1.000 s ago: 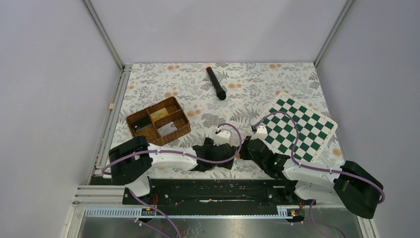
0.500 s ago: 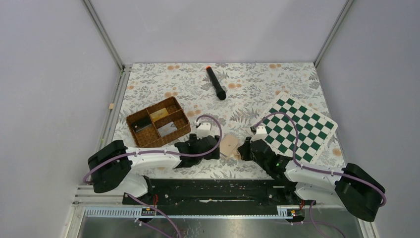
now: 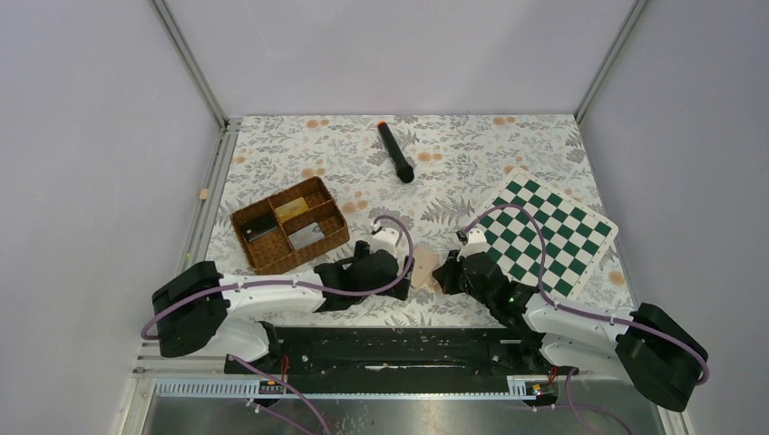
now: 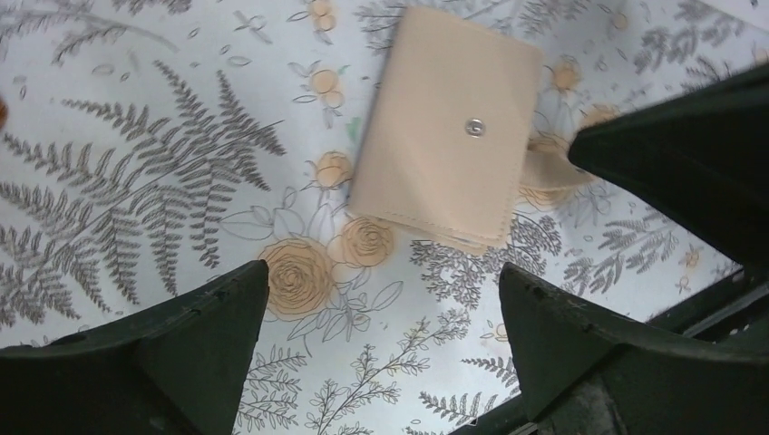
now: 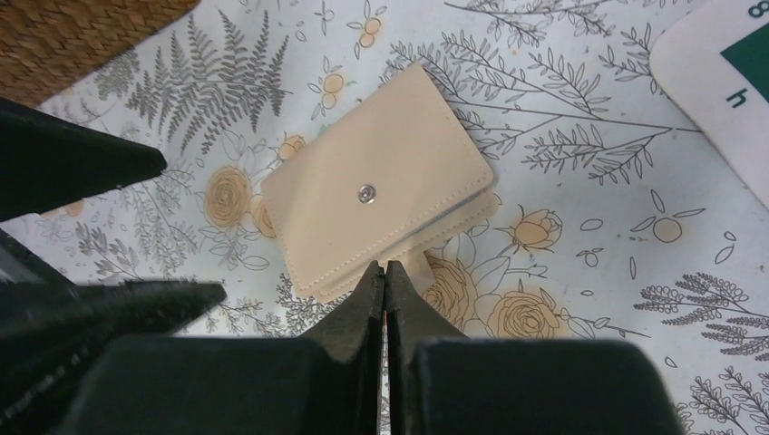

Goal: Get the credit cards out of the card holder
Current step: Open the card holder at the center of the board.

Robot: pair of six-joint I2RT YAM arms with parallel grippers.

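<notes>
Matt tan leather-look card holder [image 4: 422, 159], shiny metal snap [image 4: 472, 128]

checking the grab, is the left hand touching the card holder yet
Apart. Left wrist view: the card holder lies beyond the open left hand, tablecloth showing between.

The top camera looks down on the whole table [image 3: 508, 154] from behind. Both wrist cameras hang close over the card holder [image 4: 444, 127], at its lower centre.

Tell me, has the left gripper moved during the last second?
Yes. The left gripper has drawn left, nearer the woven basket, so the card holder it covered now shows beside it.
</notes>
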